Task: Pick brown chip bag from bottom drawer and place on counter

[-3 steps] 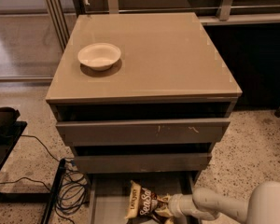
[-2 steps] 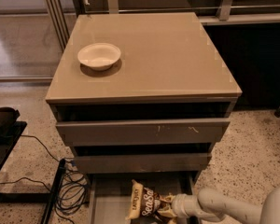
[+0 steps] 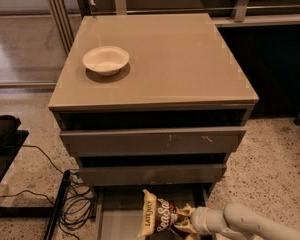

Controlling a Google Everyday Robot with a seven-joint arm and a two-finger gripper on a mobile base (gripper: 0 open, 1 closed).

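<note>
Bag [image 3: 155, 216] upright (lengthwise), jaws gripping right edge

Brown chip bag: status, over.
End effector low in bottom drawer, at brown chip bag right edge. Bag not yet on counter. White bowl on counter's left.

desk [image 3: 175, 59]: one.
drawers: three, counting two flat fronts [image 3: 150, 141] and one bottom drawer [image 3: 117, 216].
white bowl [image 3: 106, 59]: one, on the desk.
brown chip bag [image 3: 157, 219]: one.
claw [image 3: 184, 220]: one, mine, low over the bottom drawer, clamped on the brown chip bag's right edge.
cable tangle [image 3: 77, 204]: one, on the floor.
</note>
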